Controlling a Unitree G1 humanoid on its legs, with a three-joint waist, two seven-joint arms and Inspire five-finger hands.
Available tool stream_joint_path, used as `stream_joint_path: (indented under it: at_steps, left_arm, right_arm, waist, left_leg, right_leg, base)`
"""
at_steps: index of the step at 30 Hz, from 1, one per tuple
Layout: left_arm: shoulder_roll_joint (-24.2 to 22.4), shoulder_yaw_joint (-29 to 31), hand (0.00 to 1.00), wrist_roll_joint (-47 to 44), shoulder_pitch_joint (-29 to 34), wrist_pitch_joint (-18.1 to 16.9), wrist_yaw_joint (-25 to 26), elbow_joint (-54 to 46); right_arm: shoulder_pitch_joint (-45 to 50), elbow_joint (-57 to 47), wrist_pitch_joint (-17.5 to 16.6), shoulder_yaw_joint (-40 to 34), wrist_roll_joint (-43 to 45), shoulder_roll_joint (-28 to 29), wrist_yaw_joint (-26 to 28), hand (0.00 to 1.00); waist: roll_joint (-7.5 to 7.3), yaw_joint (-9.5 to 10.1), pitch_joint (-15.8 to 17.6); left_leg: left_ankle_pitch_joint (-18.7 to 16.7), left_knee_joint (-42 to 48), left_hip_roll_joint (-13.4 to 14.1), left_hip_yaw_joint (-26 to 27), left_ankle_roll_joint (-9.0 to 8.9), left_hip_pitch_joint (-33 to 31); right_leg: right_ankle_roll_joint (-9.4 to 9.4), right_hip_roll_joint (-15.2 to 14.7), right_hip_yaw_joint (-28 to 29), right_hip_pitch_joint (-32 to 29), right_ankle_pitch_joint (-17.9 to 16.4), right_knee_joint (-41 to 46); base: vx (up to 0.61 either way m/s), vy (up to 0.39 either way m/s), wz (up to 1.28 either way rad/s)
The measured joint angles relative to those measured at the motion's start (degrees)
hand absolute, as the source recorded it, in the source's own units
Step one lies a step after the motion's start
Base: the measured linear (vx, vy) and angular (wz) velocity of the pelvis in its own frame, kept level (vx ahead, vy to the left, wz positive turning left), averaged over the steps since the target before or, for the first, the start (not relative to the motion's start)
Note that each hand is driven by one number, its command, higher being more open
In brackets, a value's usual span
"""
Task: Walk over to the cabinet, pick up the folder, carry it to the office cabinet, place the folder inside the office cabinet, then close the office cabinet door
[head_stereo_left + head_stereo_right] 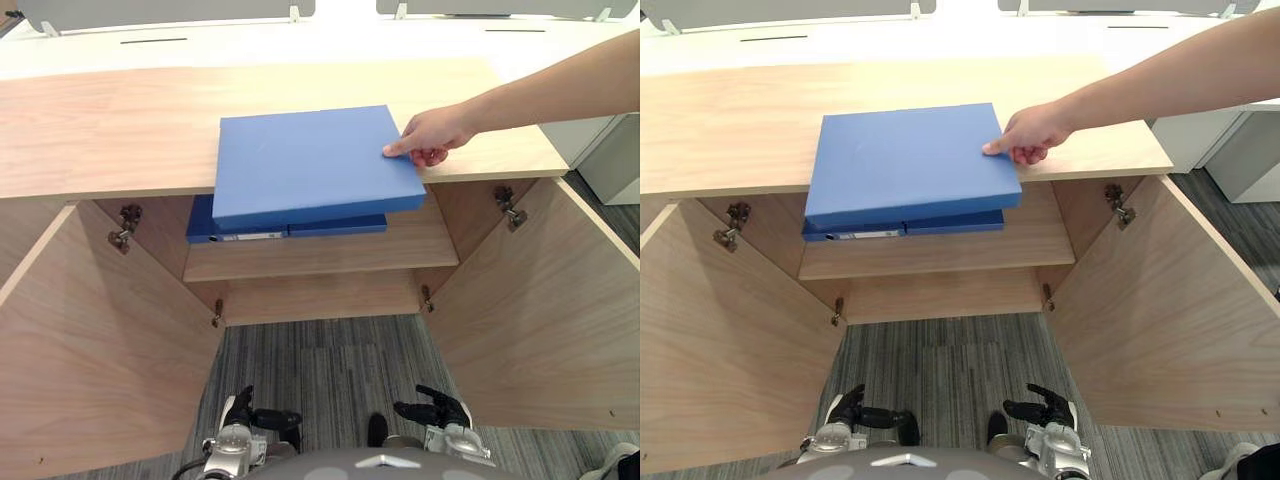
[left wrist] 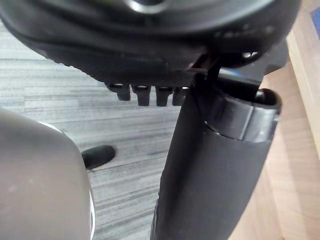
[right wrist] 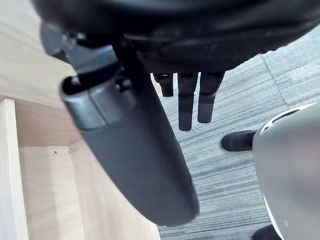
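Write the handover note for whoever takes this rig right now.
Left hand and right hand: both open, empty, held low.
Blue folder lies on the cabinet top, overhanging its front edge. A person's hand touches its right edge.
Both cabinet doors stand open. Dark blue binders lie on the shelf inside.
Done: robot is at the cabinet.
Left: pick up folder, carry it, place it inside, close door.

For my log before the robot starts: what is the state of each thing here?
Blue folder: flat on the cabinet top, overhanging its front edge, person's hand touching it.
Cabinet doors: both open.
Binders on shelf: lying flat.
Left hand: open, empty.
Right hand: open, empty.
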Motion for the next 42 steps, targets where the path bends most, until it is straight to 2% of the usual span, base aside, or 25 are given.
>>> stream_joint_path:
  at_steps: [7,11,15,21,29,35,42]
  left_arm:
    - [0.03,-0.12,1.00,0.01,-0.49,-0.33,2.38,-1.56]
    - [0.24,-0.64,1.00,-0.03,-0.24,-0.33,3.74,-6.08]
    - [0.77,-0.76,1.00,-0.15,0.04,-0.35,5.24,-14.28]
    - [3.75,-0.30,1.00,-2.27,-0.05,-0.87,7.75,-32.40]
    - [7.00,4.04,1.00,-3.63,-2.29,-3.34,9.97,-43.21]
    - [6.99,4.26,1.00,-4.11,-1.98,-3.34,10.10,-45.33]
    - [6.97,4.78,1.00,-4.10,-0.74,-3.50,9.69,-49.14]
  right_arm:
    - [0.11,0.42,-0.02,-1.33,-0.05,-0.10,-0.90,1.00]
    - [0.32,0.51,-0.03,-1.59,-0.06,-0.13,-1.35,1.00]
    - [0.63,0.51,-0.05,-1.14,-0.08,-0.13,-2.06,1.00]
    - [0.88,0.44,-0.05,0.59,-0.14,-0.50,-2.45,1.00]
    - [1.07,0.29,0.24,1.17,-2.31,-1.00,-1.37,1.00]
    - [2.43,0.25,0.86,2.74,-2.37,-1.88,-0.37,1.00]
    - [4.44,0.34,1.24,2.80,-3.46,-2.42,0.68,1.00]
  waist:
    - [0.61,-0.03,-0.79]
    - [0.74,-0.03,-0.89]
    - [0.73,-0.01,-1.58]
    - [0.69,0.08,-2.18]
    - [0.66,0.26,-2.37]
    - [-0.42,1.05,-3.37]
    - [-1.26,1.11,-4.53]
  left_leg:
    - [-0.35,0.00,0.13,0.01,0.15,1.44]
    - [-0.42,-0.03,0.14,-0.03,0.13,2.32]
    - [-0.61,-0.28,0.16,-0.15,-0.14,2.36]
    - [-0.48,-0.04,0.21,-0.29,0.06,2.41]
    - [-0.62,-0.03,0.30,-0.63,0.11,4.43]
    - [-0.68,-0.23,0.37,-0.87,0.05,5.96]
    - [-1.35,-0.30,0.31,-0.75,-0.29,8.41]
  right_leg:
    - [-0.15,0.28,0.04,1.71,-0.12,-0.65]
    - [-0.20,0.27,-0.02,2.64,-0.17,-0.68]
    - [-0.29,0.25,-0.12,2.66,-0.23,-0.58]
    - [-0.40,0.32,-0.31,2.79,-0.38,-0.53]
    - [-0.64,0.43,-0.60,4.75,-0.89,-0.16]
    - [-0.58,0.37,-0.69,5.73,-1.78,1.13]
    - [-0.37,0.21,-0.52,7.75,-2.75,1.97]
  base:
    - [0.00,0.000,0.00]
    - [0.00,0.000,0.00]
    - [-0.04,0.005,0.01]
    - [0.00,0.000,0.00]
    - [0.00,0.000,0.00]
    - [-0.04,0.004,0.02]
    - [0.00,0.000,0.00]
